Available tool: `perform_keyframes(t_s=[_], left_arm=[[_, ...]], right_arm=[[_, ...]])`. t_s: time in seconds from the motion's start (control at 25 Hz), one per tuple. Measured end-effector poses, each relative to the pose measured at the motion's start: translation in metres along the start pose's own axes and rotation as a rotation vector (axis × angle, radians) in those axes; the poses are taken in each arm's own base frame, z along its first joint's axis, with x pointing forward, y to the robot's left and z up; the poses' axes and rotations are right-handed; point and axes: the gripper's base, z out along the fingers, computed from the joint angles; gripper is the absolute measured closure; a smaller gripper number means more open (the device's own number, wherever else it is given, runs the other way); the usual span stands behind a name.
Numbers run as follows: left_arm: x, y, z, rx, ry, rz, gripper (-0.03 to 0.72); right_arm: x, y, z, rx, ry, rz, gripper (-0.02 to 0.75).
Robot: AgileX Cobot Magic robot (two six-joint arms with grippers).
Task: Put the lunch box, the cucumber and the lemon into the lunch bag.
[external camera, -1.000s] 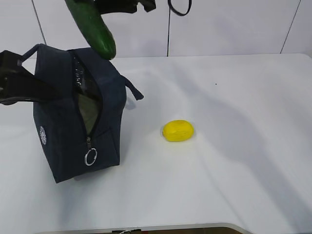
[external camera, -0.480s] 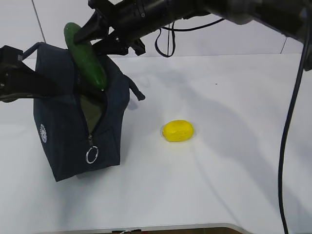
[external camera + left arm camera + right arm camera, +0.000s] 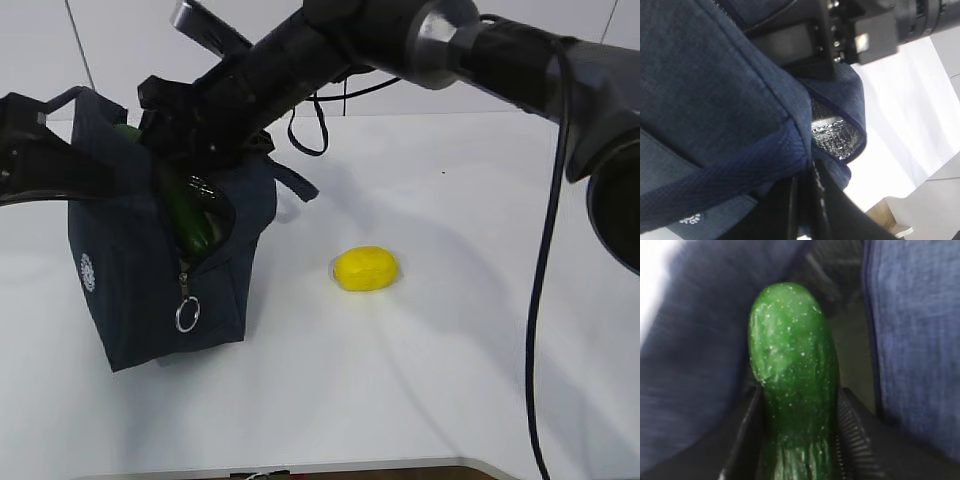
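right gripper (image 3: 799, 440): fingers clamped on cucumber (image 3: 183, 215), reaching into bag top
cucumber: tilted, lower end inside lunch bag (image 3: 130, 280) opening
left gripper (image 3: 807, 210): fingers together, pinching bag handle (image 3: 725, 175), far-left side
lunch bag: upright on desk (image 3: 450, 330), left, zipper open
lemon (image 3: 365, 268): on desk, right of bag, apart

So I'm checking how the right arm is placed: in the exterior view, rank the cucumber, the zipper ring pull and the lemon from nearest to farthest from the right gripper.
1. The cucumber: clamped in the right gripper, poking down into the lunch bag opening.
2. The zipper ring pull: hanging on the bag's front, below the gripper.
3. The lemon: out on the table, right of the bag.
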Motion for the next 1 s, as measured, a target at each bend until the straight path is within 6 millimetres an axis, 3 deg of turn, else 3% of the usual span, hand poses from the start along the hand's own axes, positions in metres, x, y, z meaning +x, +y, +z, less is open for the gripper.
perform_keyframes(t_s=[0.4,0.64,1.0], left_arm=[[-0.0002,-0.0003,0.0,0.003,-0.002,-0.003,0.697],[-0.0002,-0.0002,0.0,0.002,-0.002,-0.002,0.697],[0.0003,-0.0001,0.0,0.001,0.004,0.002,0.697]], right_arm=[[0.0007,-0.0063,0.0003,0.076,0.008,-0.054,0.402],[-0.0003,-0.0031,0.0005,0.041,-0.003,-0.075,0.327],[-0.0004,-0.0028,0.0005,0.038,-0.003,-0.116,0.317]])
